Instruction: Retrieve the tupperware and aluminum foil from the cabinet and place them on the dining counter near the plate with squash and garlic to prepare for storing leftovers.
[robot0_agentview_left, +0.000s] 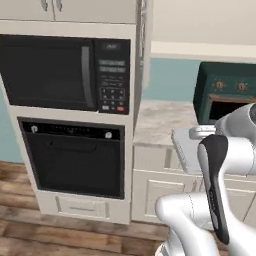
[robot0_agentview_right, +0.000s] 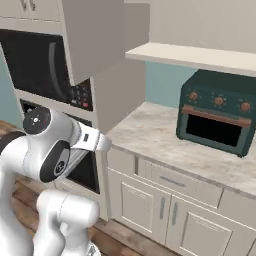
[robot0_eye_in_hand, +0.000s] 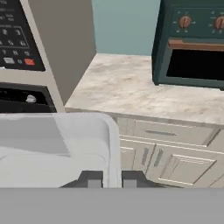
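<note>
Tupperware (robot0_eye_in_hand: 57, 144) cut off by frame | claw (robot0_eye_in_hand: 111, 179) clamped on its rim

Pale translucent plastic tupperware (robot0_eye_in_hand: 57, 144); marbled stone counter (robot0_eye_in_hand: 131, 87); wood floor (robot0_agentview_left: 20, 230).

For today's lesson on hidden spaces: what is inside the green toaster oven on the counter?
Through the toaster oven's window only a dark cavity shows, with no item visible inside. Its back and corners are too dark to check. The oven stands on the marbled wall counter.
</note>
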